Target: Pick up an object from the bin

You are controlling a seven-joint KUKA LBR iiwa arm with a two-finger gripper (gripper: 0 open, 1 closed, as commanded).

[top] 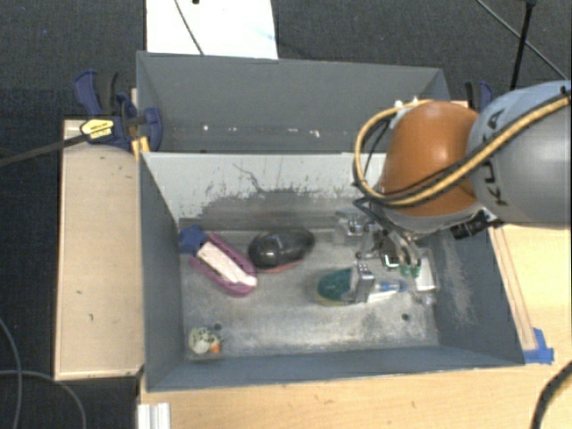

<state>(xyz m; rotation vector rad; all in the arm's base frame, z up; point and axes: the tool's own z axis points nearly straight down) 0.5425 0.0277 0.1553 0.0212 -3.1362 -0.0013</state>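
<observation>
We take this for a robotics lab. A grey metal bin (295, 105) stands on light wooden boards, and black cables (45, 150) trail across the floor. A grey industrial arm (527, 159) with an orange cover (429, 150) and looped yellow wiring (361, 150) reaches into the bin, where a few small things (279, 247) lie loose on its scuffed bottom.

Teal rounded lump (336, 286): one, just beside the jaws, on their view-left.
Dark grey rounded thing (280, 247): one, farther view-left of the jaws.
Pink-and-purple oblong, blue-ended (222, 264): one, well view-left of the jaws.
Small speckled ball (205, 339): one, farthest from the jaws.
Pale blue-white strip (393, 290): one, beneath the jaws, kind unclear.
</observation>
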